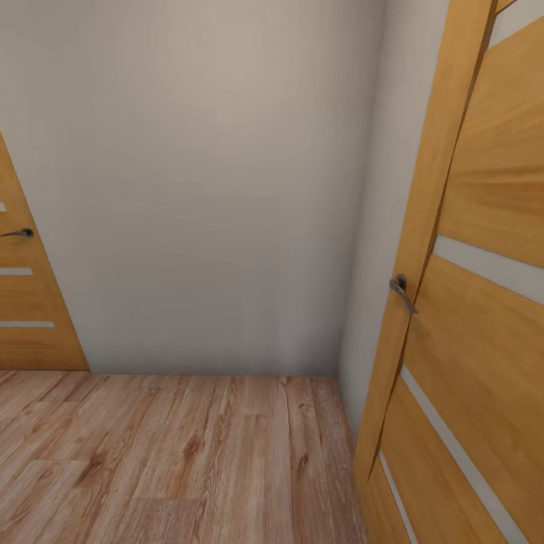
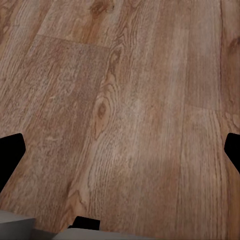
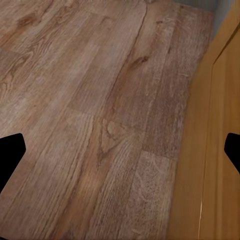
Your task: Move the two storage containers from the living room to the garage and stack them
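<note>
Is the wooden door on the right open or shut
Shut. The right wooden door is closed, in line with the right-hand wall over the wood plank floor.

A plain beige wall (image 1: 204, 181) stands ahead and meets a wood plank floor (image 1: 174, 461) of light brown colour with dark knots. At the right, a wooden door (image 1: 483, 302) with pale horizontal stripes and a grey metal lever handle (image 1: 402, 291) stands close to the camera. At the left edge there is a second door (image 1: 26, 302) of the same kind, with its own handle (image 1: 19, 233).
</note>
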